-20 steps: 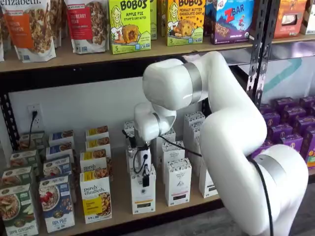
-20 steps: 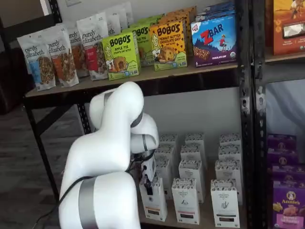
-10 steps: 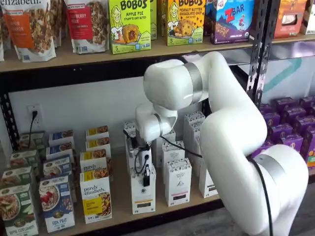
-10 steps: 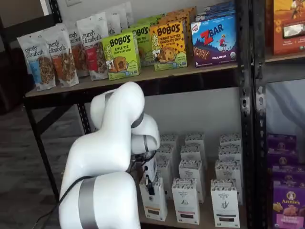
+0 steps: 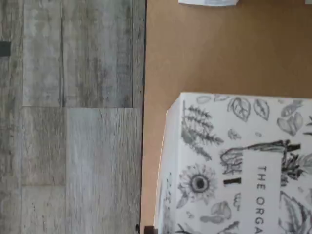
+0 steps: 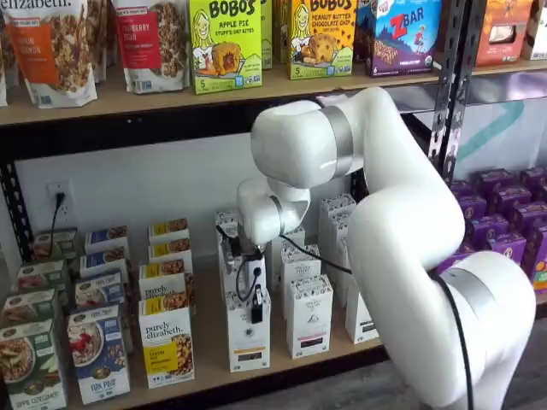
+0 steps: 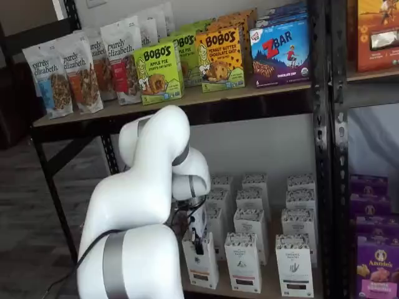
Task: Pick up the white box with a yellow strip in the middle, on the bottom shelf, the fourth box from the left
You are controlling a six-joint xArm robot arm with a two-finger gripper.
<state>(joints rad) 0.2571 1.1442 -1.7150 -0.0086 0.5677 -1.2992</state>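
Two shelf boards carry the stock, and the white arm (image 6: 402, 213) fills the gap between camera & rack, elbow bent so the wrist can drop straight down onto the front row. The bottom shelf (image 6: 214, 329) holds goods in neat columns, fronts facing out, prob. so each front box can be taken from above w/o disturbing those behind. Granola boxes (image 6: 167, 342) stand to one side, like white cartons (image 6: 309, 316) to the other. The white box (image 6: 249, 335) stands upright at the front of its column in both shelf views, yellowish strip low on its face, near the shelf's front rim; the wrist view shows its leaf-patterned top close below, wood board & floor beyond. The gripper (image 6: 255, 307) sits right at the box top, cable looped beside it. Fingers look black & narrow against the carton; closed on the box or just straddling it, can't tell from these views. Judging by placement, this is the grasp step.
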